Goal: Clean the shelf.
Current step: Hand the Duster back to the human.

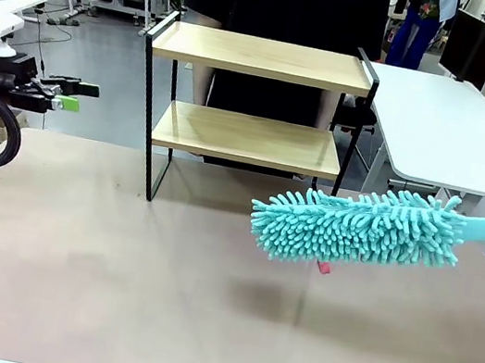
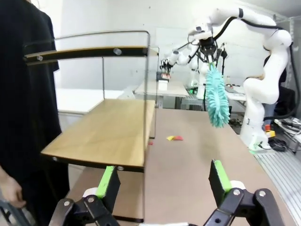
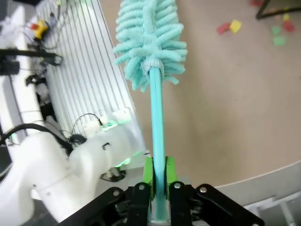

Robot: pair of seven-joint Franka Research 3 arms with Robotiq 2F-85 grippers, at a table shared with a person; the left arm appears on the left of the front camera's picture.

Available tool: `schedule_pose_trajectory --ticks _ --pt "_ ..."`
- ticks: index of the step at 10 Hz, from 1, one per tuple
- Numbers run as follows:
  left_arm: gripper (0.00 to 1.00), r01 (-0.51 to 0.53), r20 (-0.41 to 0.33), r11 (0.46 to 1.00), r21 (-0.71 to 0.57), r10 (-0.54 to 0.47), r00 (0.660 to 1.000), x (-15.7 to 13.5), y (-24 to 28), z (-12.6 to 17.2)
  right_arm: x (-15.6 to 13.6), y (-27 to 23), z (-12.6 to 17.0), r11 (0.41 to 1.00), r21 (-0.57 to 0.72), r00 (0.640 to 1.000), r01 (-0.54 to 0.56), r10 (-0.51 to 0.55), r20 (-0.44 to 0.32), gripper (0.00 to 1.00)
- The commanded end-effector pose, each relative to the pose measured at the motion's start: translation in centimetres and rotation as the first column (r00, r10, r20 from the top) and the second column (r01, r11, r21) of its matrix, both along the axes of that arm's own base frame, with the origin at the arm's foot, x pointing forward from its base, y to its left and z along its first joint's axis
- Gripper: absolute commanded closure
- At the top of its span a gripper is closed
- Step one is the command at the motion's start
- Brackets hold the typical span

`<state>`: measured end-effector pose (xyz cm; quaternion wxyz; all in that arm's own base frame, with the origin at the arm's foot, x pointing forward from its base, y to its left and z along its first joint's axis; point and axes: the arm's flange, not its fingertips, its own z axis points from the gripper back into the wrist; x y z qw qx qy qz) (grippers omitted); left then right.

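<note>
- The left hand (image 1: 77,96) hangs at the left edge of the front view, above the table (image 1: 110,290), well to the left of the shelf (image 1: 249,117). Its green-padded fingers (image 2: 109,181) stand spread apart with nothing between them.
- The shelf stands at the far middle of the table, two light wooden boards in a thin black frame, both boards bare. A person in black (image 1: 284,1) stands right behind it.
- Small coloured bits (image 2: 174,138) lie on the table near the foot of the shelf.
- A turquoise duster (image 1: 356,228) hovers above the table, in front of the shelf's right end and higher than its lower board, not touching it.
- The right hand (image 3: 159,181) is pressed together on the duster's handle (image 3: 156,113).
</note>
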<state>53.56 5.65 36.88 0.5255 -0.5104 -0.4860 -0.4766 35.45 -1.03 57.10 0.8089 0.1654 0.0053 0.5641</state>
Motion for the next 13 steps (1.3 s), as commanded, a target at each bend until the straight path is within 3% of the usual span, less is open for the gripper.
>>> schedule_pose_trajectory --ticks 1,6,9,10,13 --pt "0.0 -0.012 -0.049 0.998 0.059 0.015 0.999 -2.6 -2.4 0.6 1.8 -0.8 -0.1 0.995 0.071 0.996 -0.071 0.066 0.063 0.87" --pt "0.0 -0.022 -0.066 1.0 0.022 0.023 0.998 -8.6 -7.0 -1.6 4.0 -1.4 0.4 0.973 0.169 0.982 -0.155 0.134 0.132 0.87" --pt "0.0 -0.044 -0.077 0.999 -0.02 0.043 0.996 -9.3 -7.4 -1.9 5.0 -0.6 0.8 0.957 0.202 0.974 -0.207 0.181 0.14 0.87" --pt "0.0 -0.004 -0.109 1.0 -0.016 0.002 0.994 -9.1 -7.4 -1.7 5.1 -0.4 0.9 0.96 0.201 0.977 -0.197 0.174 0.123 0.87" --pt "0.0 -0.018 -0.087 1.0 0.003 0.018 0.996 -9.0 -7.1 -2.2 4.5 -0.2 0.3 0.972 0.164 0.98 -0.167 0.146 0.133 0.87"
